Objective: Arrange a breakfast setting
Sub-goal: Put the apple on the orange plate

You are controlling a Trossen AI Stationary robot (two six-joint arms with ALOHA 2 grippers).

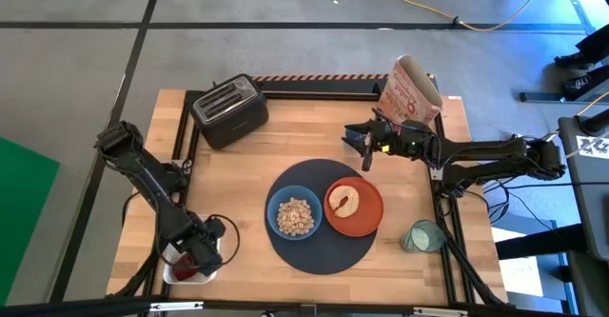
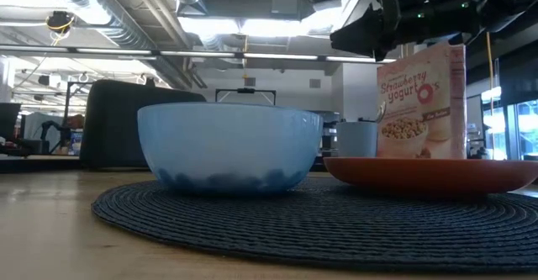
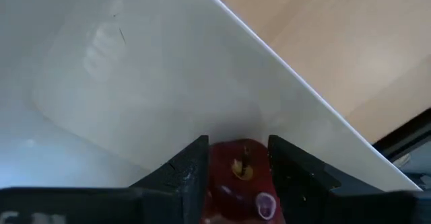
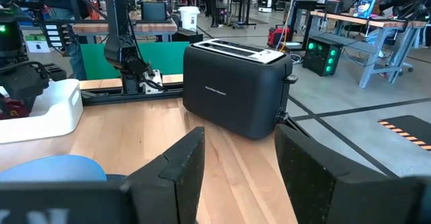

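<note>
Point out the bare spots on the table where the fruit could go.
Free: the placemat's near edge below the bowl and plate; bare wood between toaster and mat; wood left of the mat. Crowded: around the glass and cereal box by the right gripper.

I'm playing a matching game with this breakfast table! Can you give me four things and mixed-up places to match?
Things:
1. bowl
2. plate
3. toaster
4. glass

Places:
A. bare wood, right of the placemat
B. far-left part of the table
C. left half of the placemat
D. right half of the placemat

Pairs: 1-C, 2-D, 3-B, 4-A
</note>
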